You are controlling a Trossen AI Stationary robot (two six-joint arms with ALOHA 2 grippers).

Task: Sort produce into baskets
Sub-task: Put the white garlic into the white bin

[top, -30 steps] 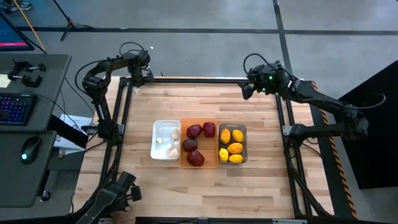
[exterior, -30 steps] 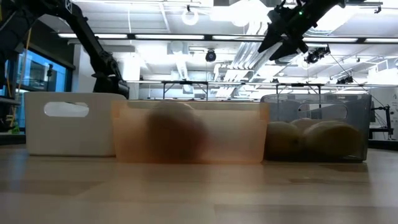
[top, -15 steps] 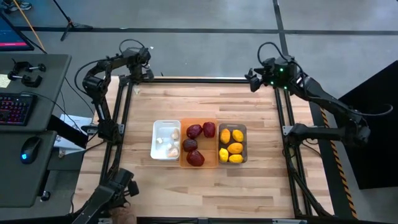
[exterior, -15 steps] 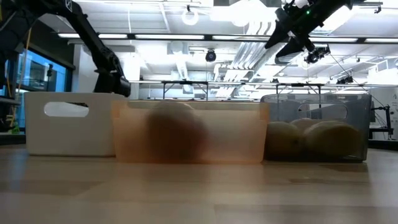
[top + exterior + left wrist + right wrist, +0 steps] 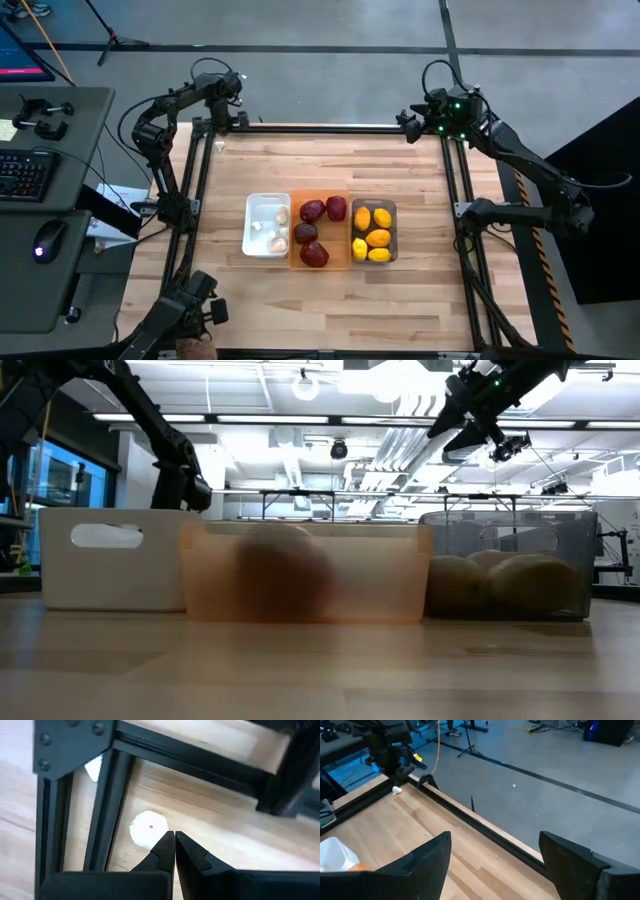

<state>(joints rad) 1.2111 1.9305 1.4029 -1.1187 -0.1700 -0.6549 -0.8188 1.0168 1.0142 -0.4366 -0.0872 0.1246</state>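
Observation:
Three baskets stand side by side mid-table. The white basket (image 5: 256,224) holds whitish garlic-like bulbs (image 5: 277,231), the orange basket (image 5: 320,262) dark red pieces (image 5: 314,235), and the grey basket (image 5: 374,204) yellow lemon-like fruits (image 5: 372,232). My left gripper (image 5: 226,128) hangs shut and empty over the table's far left corner, pointing down (image 5: 174,840). My right gripper (image 5: 404,125) is raised over the far right corner, open and empty (image 5: 495,865), pointing across the table toward the left arm (image 5: 387,745).
A black frame rail (image 5: 320,128) runs along the far edge, with more rails down both sides. A small white round spot (image 5: 149,827) lies on the wood under my left gripper. A desk with a keyboard (image 5: 22,175) stands left of the table.
My right gripper has swung toward the table's far right corner and risen slightly, staying open. My left gripper has risen a little above the far left corner, still shut. The baskets and produce have not moved.

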